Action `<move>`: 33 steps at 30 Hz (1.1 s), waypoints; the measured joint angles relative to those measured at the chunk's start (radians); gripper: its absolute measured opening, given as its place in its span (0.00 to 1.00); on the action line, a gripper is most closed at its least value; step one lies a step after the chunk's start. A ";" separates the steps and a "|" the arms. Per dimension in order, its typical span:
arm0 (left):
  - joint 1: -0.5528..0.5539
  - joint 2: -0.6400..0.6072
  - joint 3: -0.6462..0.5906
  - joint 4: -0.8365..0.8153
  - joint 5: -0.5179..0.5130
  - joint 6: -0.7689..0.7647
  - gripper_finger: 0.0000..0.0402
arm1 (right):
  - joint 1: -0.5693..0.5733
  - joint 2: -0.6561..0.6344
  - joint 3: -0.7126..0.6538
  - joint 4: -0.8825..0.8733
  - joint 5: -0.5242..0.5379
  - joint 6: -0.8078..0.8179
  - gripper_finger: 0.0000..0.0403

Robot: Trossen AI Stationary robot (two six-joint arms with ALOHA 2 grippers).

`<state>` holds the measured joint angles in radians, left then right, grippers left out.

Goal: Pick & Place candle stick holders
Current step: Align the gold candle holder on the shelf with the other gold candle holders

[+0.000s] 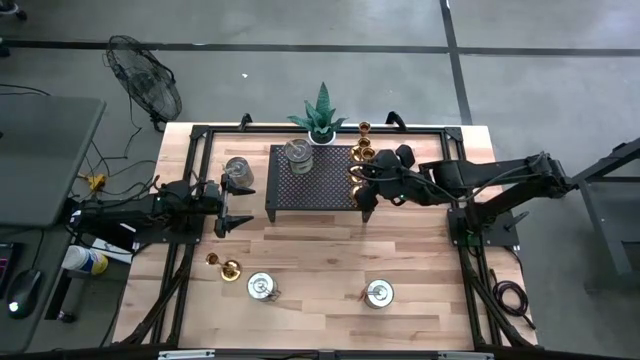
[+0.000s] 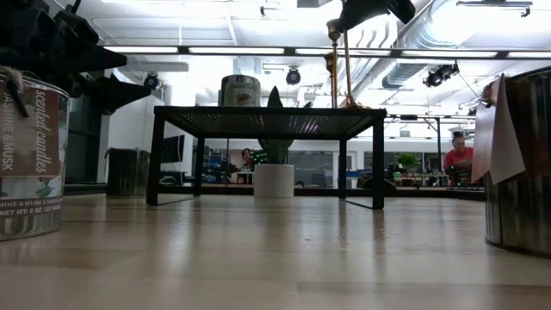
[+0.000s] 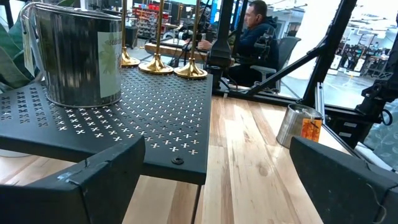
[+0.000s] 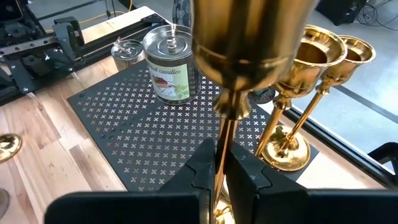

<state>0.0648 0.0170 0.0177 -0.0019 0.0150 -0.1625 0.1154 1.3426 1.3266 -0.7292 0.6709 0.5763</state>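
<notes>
Over the rack (image 1: 313,178) | right pincer (image 4: 219,171) clenched on brass candle stick holder (image 4: 249,43) stem | left pincer (image 1: 228,205) released, level

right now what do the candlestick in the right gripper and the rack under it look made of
Candlestick clamped in the right gripper: looks like polished brass, gold and mirror-shiny, perhaps only plated. Rack: looks like black-painted metal sheet, matte, punched with small crosses.

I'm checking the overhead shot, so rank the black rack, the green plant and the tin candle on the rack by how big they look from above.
1. Black rack, clearly largest.
2. Green plant.
3. Tin candle, smallest, though not far behind the plant.
</notes>
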 joint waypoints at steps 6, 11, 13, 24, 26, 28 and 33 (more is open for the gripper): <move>0.000 0.000 0.000 0.000 0.000 0.000 0.98 | 0.000 0.000 0.000 0.009 -0.024 -0.012 0.04; 0.000 0.000 0.001 0.000 0.000 0.000 0.98 | 0.000 0.000 0.000 0.016 -0.027 -0.017 0.04; 0.000 0.000 0.001 0.000 0.000 0.000 0.98 | 0.000 0.000 0.000 0.016 -0.028 -0.017 0.04; 0.000 0.000 0.001 0.000 0.000 0.000 0.98 | 0.000 0.000 0.000 0.027 -0.025 -0.020 0.04; 0.000 0.000 0.001 0.000 0.000 0.000 0.98 | 0.000 0.004 0.000 0.034 -0.023 -0.020 0.04; 0.000 0.000 0.001 0.000 0.000 0.000 0.98 | 0.000 0.009 0.000 0.050 -0.023 -0.033 0.04; 0.000 0.000 0.001 0.000 0.000 0.000 0.98 | 0.000 0.018 0.000 0.054 -0.030 -0.036 0.04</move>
<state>0.0650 0.0172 0.0185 -0.0020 0.0149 -0.1624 0.1158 1.3609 1.3266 -0.6755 0.6405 0.5407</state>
